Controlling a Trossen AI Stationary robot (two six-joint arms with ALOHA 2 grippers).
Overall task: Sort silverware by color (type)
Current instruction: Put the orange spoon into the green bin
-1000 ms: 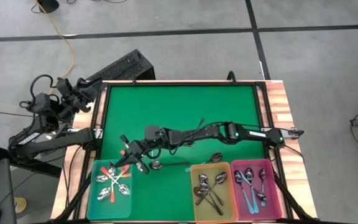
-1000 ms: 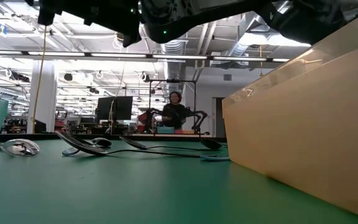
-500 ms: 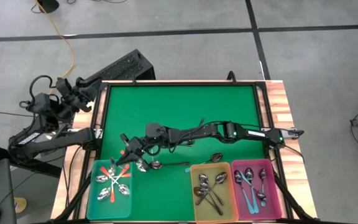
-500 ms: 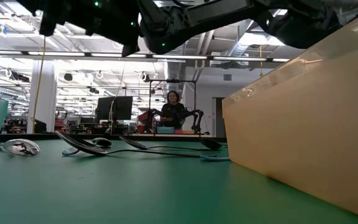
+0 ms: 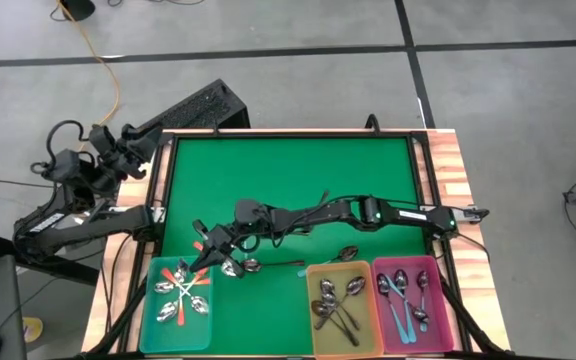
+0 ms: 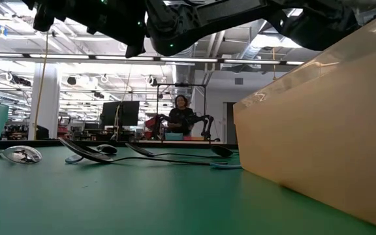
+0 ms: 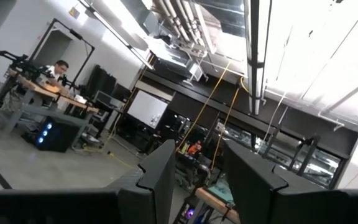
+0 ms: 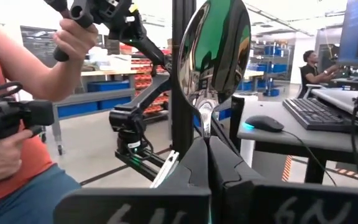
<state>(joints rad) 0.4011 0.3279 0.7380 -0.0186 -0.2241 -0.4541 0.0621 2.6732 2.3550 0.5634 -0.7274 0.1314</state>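
Right gripper (image 5: 211,247): reaches across the green mat (image 5: 288,190) to its near left part, just beside the far right corner of the teal bin (image 5: 178,337); its fingers (image 8: 194,163) are pressed tight together on the neck of a spoon.
Held spoon (image 8: 214,59): stands upright out of the closed fingertips in the right wrist view, shiny bowl up and facing the camera; from above, the orange-red handle (image 5: 200,246) at the claw, just outside the teal bin's corner, is that of a loose spoon on the mat.
Left gripper (image 5: 128,143): parked off the mat's far left corner, well apart from the spoons; its two fingers (image 7: 159,177) stand partly open with clear space between them, gripping nothing.
Teal bin: near left, contains spoons with orange-red handles (image 5: 180,284), crossed over each other.
Yellow bin (image 5: 340,342): near middle, contains dark plain-metal spoons (image 5: 332,302).
Pink bin (image 5: 438,340): near right, contains spoons with light blue handles (image 5: 400,312).
Loose spoons on the mat: one under the right gripper, one (image 5: 253,265) just right of it, another (image 5: 347,253) farther right, near the yellow bin's far edge; the low view shows their handles lying flat on the mat (image 6: 168,158).
Room behind: a person (image 6: 183,119) sits far off beyond the table; in the right wrist view a person's hand (image 8: 78,38) grips a control handle.
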